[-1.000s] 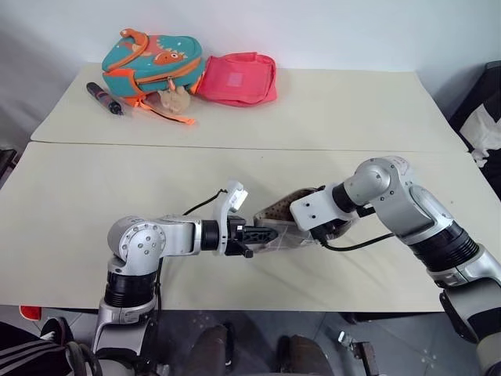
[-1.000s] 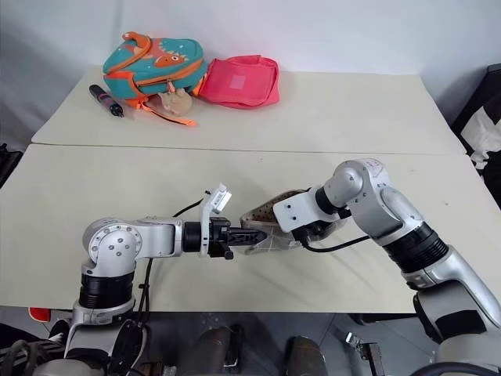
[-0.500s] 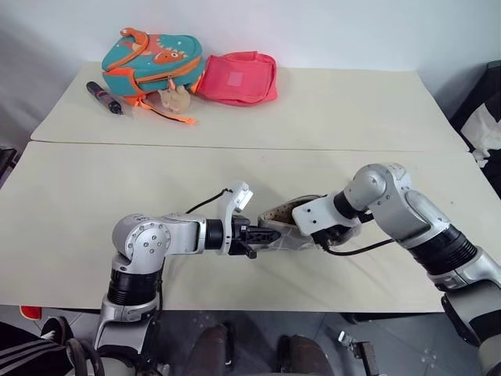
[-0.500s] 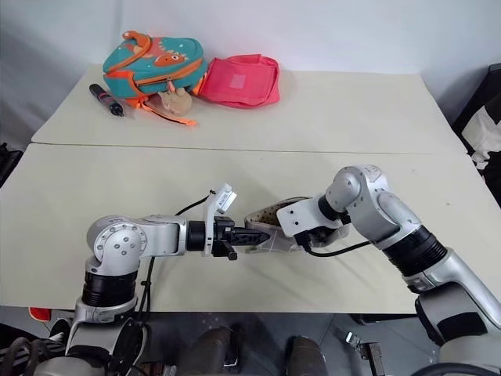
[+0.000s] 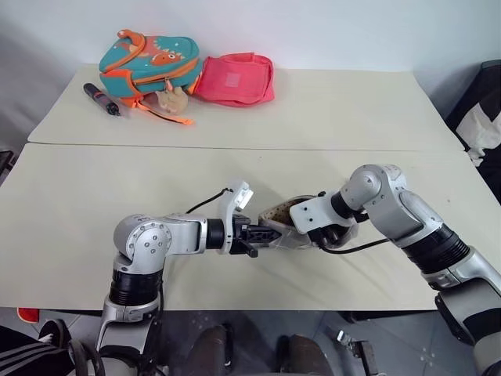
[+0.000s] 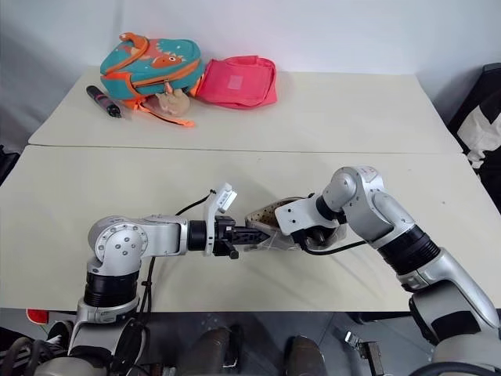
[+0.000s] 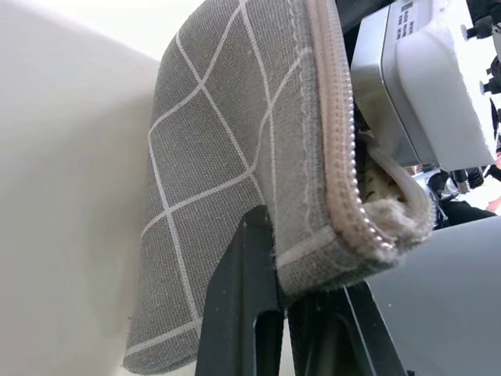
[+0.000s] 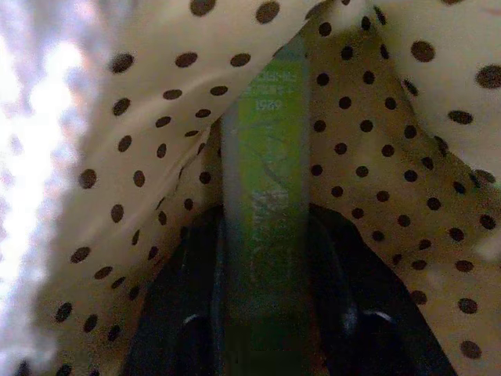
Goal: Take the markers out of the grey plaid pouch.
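The grey plaid pouch [image 5: 275, 222] lies near the front of the table with its zip mouth held open. My left gripper [image 5: 261, 234] is shut on the pouch's end, pinching the fabric just below the zip [image 7: 333, 149]. My right gripper [image 8: 266, 231] reaches down into the pouch, inside the cream polka-dot lining [image 8: 133, 157]. A lime green marker [image 8: 266, 133] runs between its two black fingers [image 8: 192, 282], which press on it from both sides. Any other markers are hidden inside the pouch.
At the back left of the far table are a teal-and-orange backpack [image 5: 149, 59], a pink-red pouch [image 5: 236, 77] and a thick black pen [image 5: 102, 99]. A seam [image 5: 235, 146] runs between the two tables. A dark object [image 5: 481, 117] stands at the right edge.
My right wrist has tipped a little further into the pouch mouth. The left gripper keeps the same hold on the pouch in the same place.
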### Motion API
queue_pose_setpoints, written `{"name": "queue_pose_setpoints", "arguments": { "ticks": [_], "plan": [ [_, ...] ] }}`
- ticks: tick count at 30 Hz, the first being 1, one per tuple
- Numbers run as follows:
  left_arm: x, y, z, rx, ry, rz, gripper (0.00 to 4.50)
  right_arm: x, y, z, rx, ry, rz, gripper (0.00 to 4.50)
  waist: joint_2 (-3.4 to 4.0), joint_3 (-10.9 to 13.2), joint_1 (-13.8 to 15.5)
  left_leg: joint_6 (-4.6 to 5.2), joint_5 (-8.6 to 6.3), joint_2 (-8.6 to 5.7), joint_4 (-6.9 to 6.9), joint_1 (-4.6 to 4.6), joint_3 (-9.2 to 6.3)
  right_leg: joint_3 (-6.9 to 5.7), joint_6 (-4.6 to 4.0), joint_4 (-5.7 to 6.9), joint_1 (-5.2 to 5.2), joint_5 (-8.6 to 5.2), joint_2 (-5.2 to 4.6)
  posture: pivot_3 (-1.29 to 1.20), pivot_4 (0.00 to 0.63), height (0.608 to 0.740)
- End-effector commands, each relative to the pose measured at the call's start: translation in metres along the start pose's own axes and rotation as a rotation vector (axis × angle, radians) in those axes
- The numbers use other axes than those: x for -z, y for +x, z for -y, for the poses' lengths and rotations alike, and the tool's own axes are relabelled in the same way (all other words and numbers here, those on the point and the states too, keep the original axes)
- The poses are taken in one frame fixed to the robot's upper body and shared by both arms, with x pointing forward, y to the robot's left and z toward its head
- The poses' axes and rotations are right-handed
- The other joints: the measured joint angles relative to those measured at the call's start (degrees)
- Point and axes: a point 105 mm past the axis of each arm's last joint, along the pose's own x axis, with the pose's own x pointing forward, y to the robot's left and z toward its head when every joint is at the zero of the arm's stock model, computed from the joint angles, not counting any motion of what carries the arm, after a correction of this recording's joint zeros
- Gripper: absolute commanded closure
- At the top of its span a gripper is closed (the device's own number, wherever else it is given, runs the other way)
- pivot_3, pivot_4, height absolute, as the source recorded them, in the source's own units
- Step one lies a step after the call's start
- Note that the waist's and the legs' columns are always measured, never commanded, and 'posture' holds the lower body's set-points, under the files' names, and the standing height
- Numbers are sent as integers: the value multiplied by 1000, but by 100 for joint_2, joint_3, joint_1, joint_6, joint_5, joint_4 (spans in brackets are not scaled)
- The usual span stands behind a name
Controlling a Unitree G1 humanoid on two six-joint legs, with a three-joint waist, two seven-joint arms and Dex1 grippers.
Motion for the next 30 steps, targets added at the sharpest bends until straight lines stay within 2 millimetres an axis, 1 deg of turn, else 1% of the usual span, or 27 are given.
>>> {"name": "queue_pose_setpoints", "arguments": {
  "ticks": [1, 2, 5, 6, 7, 9, 13, 14, 16, 19, 20, 21, 22, 23, 24, 25, 26, 28, 29, 30],
  "plan": [
    [-10, -7, 2, -10, 38, 51, 4500, -3, -4, -5, -26, 81, 51, 3440, 0, 0, 1, 0, 0, 0, 0, -2, 0, 0, 0, 0, -1, 0, 0, 0, 150, 740],
    [-10, -7, 2, -10, 37, 53, 4500, -5, -10, -1, -1, 69, 53, 3440, 0, 0, 2, 0, 0, 0, 0, -4, 0, 0, 0, 0, -4, 0, 0, 0, 150, 740],
    [-11, -8, 2, -12, 37, 56, 4500, -21, -30, 8, 50, 94, 160, 3440, 4, 3, 4, 0, 0, 0, -4, -11, -1, -2, 0, 3, -10, 0, 1, 0, 150, 740],
    [-11, -8, 1, -14, 37, 56, 4500, -20, -37, 13, 85, 72, 147, 3440, 5, 3, 4, 0, 0, 0, -4, -14, -1, -3, 0, 6, -10, 0, 1, 0, 150, 740],
    [-11, -8, 1, -18, 40, 55, 4500, -23, -44, 15, 98, 84, 175, 3440, 5, 3, 4, 1, 0, 0, -4, -14, -1, -3, 0, 8, -10, 0, 2, 0, 150, 740],
    [-11, -8, 0, -29, 52, 56, 4500, -22, -55, 18, 120, 84, 182, 3440, 5, 4, 11, 1, 0, 0, -4, -15, -1, -4, 0, 7, -10, 0, 2, 0, 150, 740],
    [-16, -9, -2, -54, 93, 64, 4500, -25, -66, 25, 169, 74, 221, 3440, 5, 5, 9, 0, -2, 0, -6, -16, -1, -5, 0, 0, -10, 0, 1, 0, 150, 740],
    [-18, -9, -3, -66, 115, 68, 4500, -26, -67, 29, 193, 88, 240, 3440, 5, 5, 7, 0, -2, 0, -6, -16, 0, -4, 0, 0, -10, 0, 1, 0, 150, 740],
    [-22, -10, -6, -94, 140, 77, 4500, -23, -68, 29, 198, 98, 237, 3440, 5, 5, 6, -1, -2, 0, -7, -16, 0, -4, 0, -1, -11, 0, 2, 0, 150, 740],
    [-35, -16, -22, -216, 240, 105, 4500, -28, -74, 35, 229, 113, 273, 3440, 9, 8, 6, -1, -2, 0, -8, -16, 2, -3, 0, 0, -13, 0, 2, 0, 150, 740],
    [-41, -19, -26, -248, 270, 122, 4500, -31, -76, 40, 255, 98, 291, 3440, 12, 10, 6, -1, -2, 0, -8, -16, 4, -2, 0, 1, -14, 0, 2, 0, 150, 740],
    [-50, -25, -35, -329, 353, 135, 4500, -36, -79, 51, 325, 90, 329, 3440, 12, 10, -8, -1, -2, 0, -9, -17, 6, -1, 0, 1, -16, 0, 3, 0, 150, 740],
    [-57, -30, -41, -379, 413, 142, 4500, -35, -80, 60, 381, 77, 322, 3440, 12, 10, -14, -1, -2, 2, -11, -15, 10, 1, 0, 1, -19, 0, 5, 0, 150, 740],
    [-64, -34, -44, -424, 498, 148, 4500, -31, -78, 64, 410, 69, 304, 3440, 12, 10, -17, -3, -2, 6, -10, -15, 15, -1, -1, 1, -21, 0, 8, 0, 150, 740],
    [-72, -38, -46, -470, 605, 153, 4500, -29, -76, 67, 419, 85, 316, 3440, 12, 10, -15, -4, -1, 7, -11, -15, 22, -1, -2, 2, -29, 0, 9, 0, 150, 740],
    [-76, -40, -46, -487, 667, 154, 4500, -28, -72, 69, 425, 106, 340, 3440, 12, 10, -17, -4, -1, 8, -14, -15, 27, 0, -3, 5, -32, 0, 9, 0, 150, 740],
    [-79, -43, -47, -500, 695, 161, 4500, -26, -68, 72, 438, 104, 341, 3440, 12, 10, -16, -4, -1, 8, -16, -14, 33, 0, -3, 10, -36, 0, 9, 0, 150, 740],
    [-92, -48, -46, -510, 707, 233, 4500, -34, -61, 78, 474, 133, 427, 3440, 12, 11, -6, -1, 0, 8, -24, -17, 52, -1, -2, 25, -53, 0, 9, 0, 150, 740],
    [-94, -49, -45, -506, 717, 246, 4500, -39, -59, 81, 487, 150, 472, 3440, 12, 11, -3, 2, 2, 10, -23, -22, 52, -2, -2, 26, -57, 0, 8, 0, 150, 740],
    [-94, -51, -48, -522, 735, 232, 4500, -41, -56, 81, 488, 145, 479, 3440, 11, 11, -5, 26, 15, 10, -23, -28, 54, 0, -2, 30, -66, 0, 8, 0, 150, 740]
  ]
}}
